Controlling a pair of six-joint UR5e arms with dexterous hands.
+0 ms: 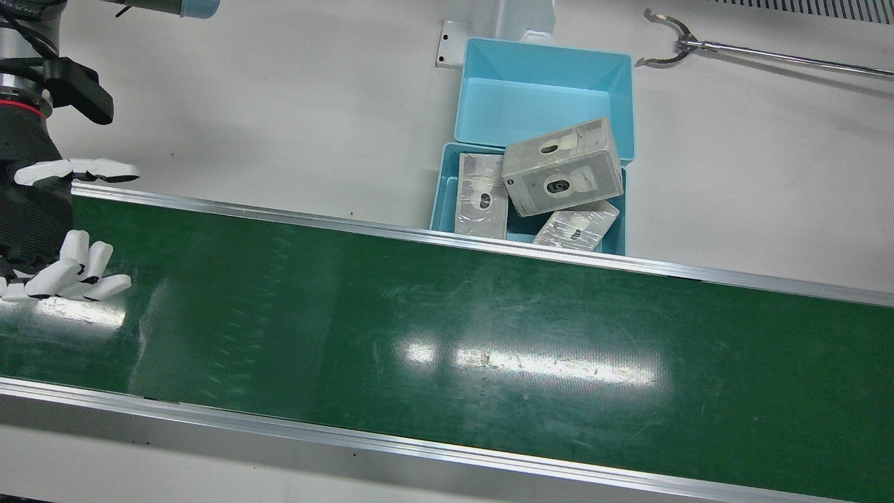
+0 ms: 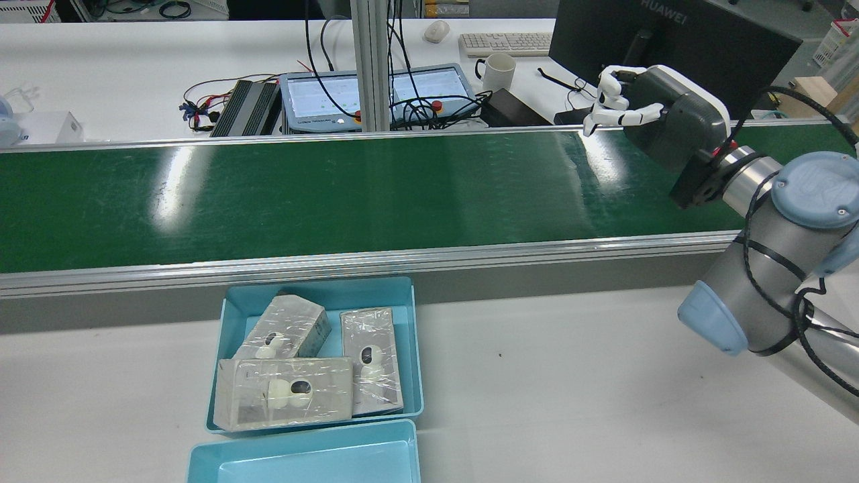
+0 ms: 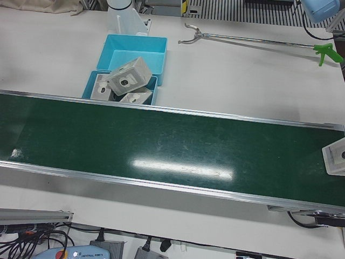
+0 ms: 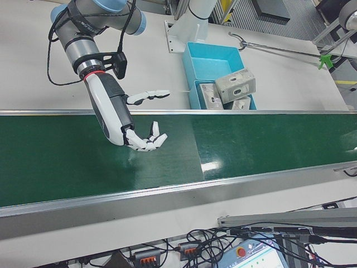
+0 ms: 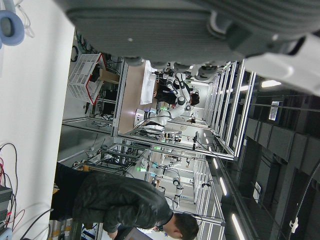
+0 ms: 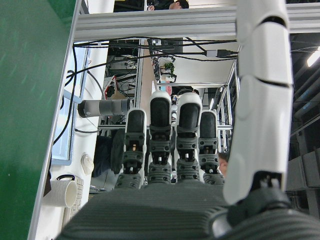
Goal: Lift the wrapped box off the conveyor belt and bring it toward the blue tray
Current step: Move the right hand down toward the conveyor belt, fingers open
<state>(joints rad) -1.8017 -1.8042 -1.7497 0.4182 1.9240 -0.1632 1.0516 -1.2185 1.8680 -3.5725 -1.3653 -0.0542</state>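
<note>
A wrapped box (image 3: pixel 335 156) lies on the green conveyor belt (image 3: pixel 161 145) at the far right edge of the left-front view, cut off by the frame. My right hand (image 1: pixel 35 216) is open and empty, with its fingers half curled just above the belt's other end. It also shows in the rear view (image 2: pixel 654 111) and the right-front view (image 4: pixel 120 120). The blue tray (image 1: pixel 445 183) beside the belt holds three wrapped boxes; the top one (image 1: pixel 562 166) lies tilted. Only the palm edge of my left hand (image 5: pixel 200 30) shows, in its own view; its fingers are hidden.
A second, empty blue tray (image 1: pixel 545 91) stands behind the filled one. A long metal grabber tool (image 1: pixel 698 45) lies on the white table beyond the trays. The belt has raised metal rails (image 1: pixel 419 237) along both sides. A monitor, a mug and cables sit past the belt.
</note>
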